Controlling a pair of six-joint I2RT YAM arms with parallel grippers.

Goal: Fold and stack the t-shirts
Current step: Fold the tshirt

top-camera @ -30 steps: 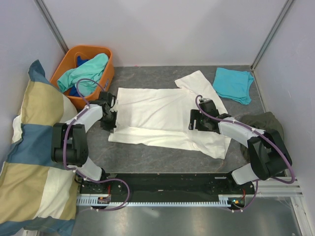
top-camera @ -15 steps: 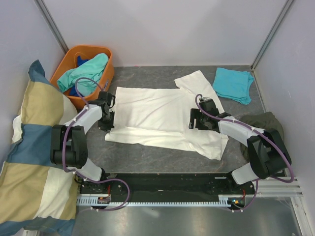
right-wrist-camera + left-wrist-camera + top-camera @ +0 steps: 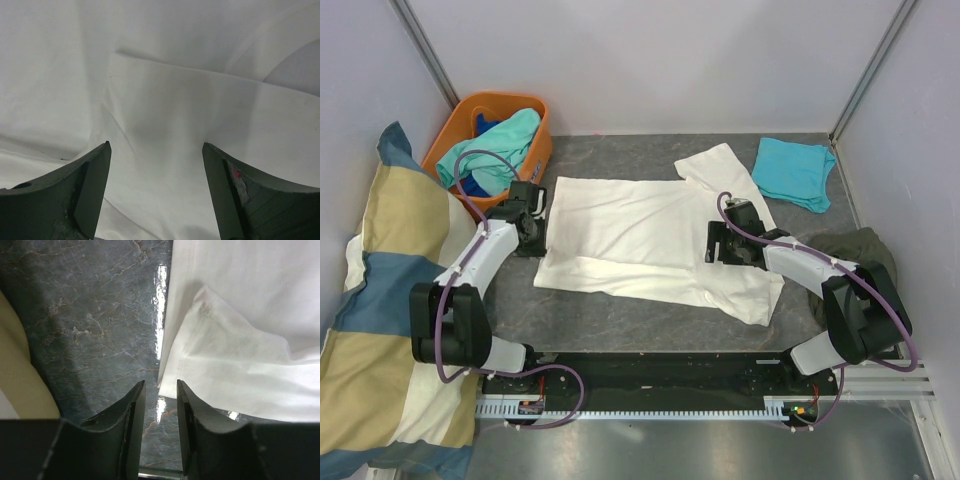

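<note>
Top external view: cream-white t-shirt (image 3: 640,235) is laid out mid-frame, long axis left-right. Just off its left hem the left gripper (image 3: 532,232) is rising, barely parted, empty; the right gripper (image 3: 722,246), spread wide, is held over the right end. Upper right, turquoise tee (image 3: 792,172) is seen folded.

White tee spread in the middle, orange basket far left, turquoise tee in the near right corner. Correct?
No. The turquoise tee lies in the far right corner, as the top external view shows. Rest holds: white tee in the middle, orange basket far left.
</note>
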